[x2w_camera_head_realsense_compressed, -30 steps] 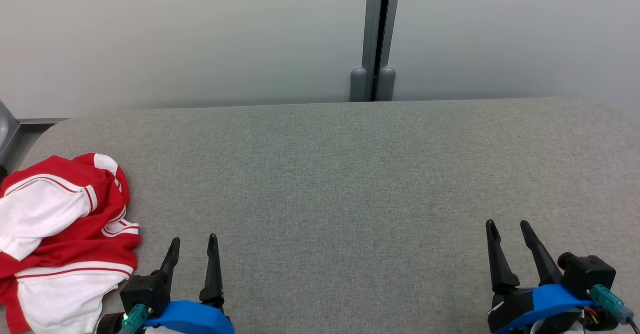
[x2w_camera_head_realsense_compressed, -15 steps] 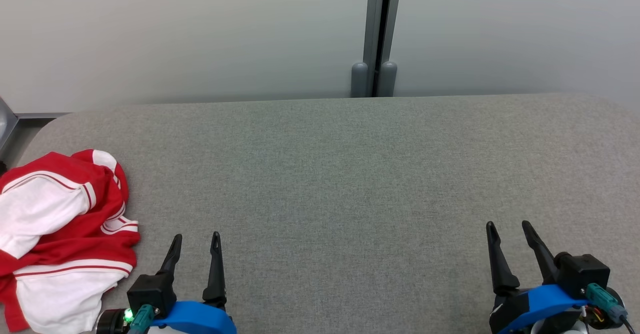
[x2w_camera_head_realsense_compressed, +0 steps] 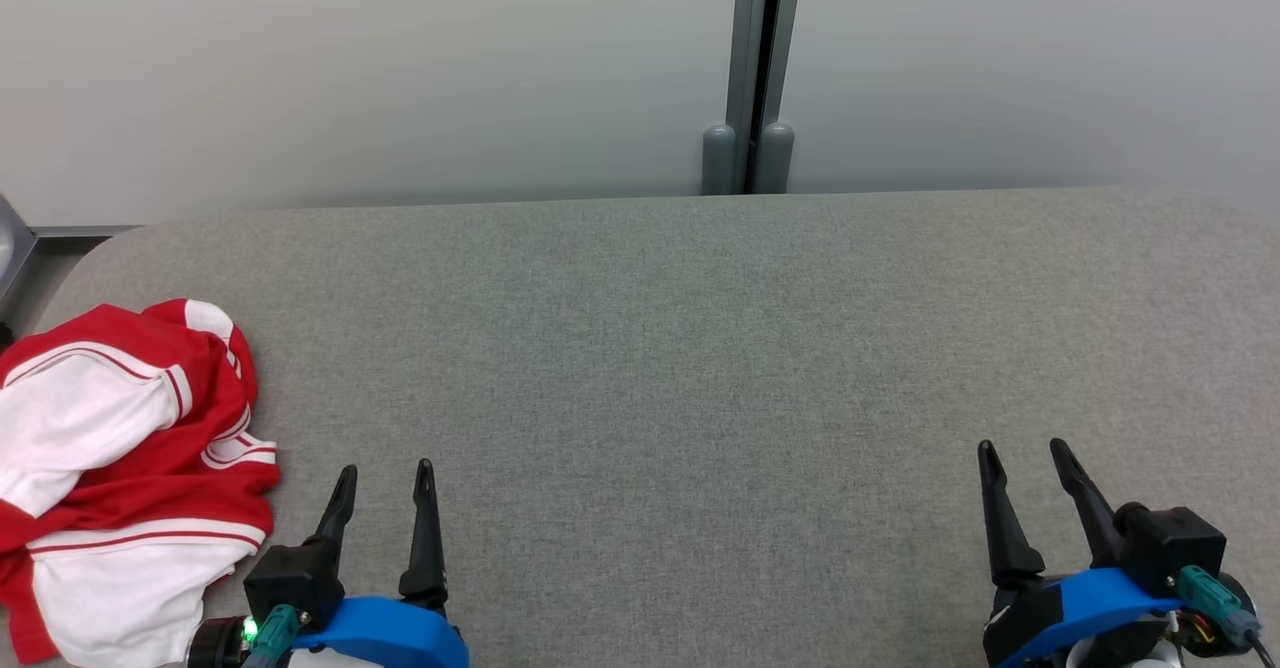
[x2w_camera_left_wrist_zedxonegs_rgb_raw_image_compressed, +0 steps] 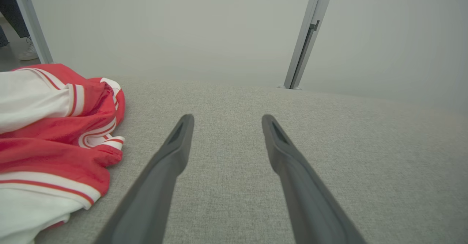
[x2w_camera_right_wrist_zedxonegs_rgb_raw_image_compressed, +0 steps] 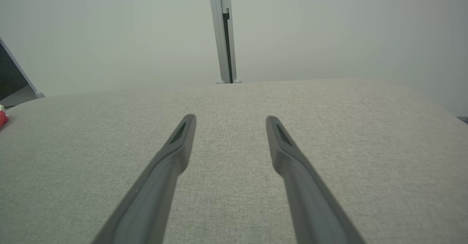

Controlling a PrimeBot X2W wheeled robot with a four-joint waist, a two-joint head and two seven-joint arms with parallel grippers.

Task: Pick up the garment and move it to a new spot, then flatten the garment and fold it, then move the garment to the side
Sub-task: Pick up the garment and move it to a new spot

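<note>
A crumpled red and white garment [x2w_camera_head_realsense_compressed: 120, 468] is lying bunched at the left end of a gray fabric-covered counter [x2w_camera_head_realsense_compressed: 700, 348], close to its near edge. The left claw [x2w_camera_head_realsense_compressed: 386, 468] is pointing forward just beside the garment's right side without touching it, its two dark fingers spread apart and gripping nothing. The right claw [x2w_camera_head_realsense_compressed: 1022, 444] is sitting well apart at the counter's near right, likewise released and empty. A pale wall [x2w_camera_head_realsense_compressed: 350, 68] with a gray upright post [x2w_camera_head_realsense_compressed: 757, 48] is standing behind the counter.
</note>
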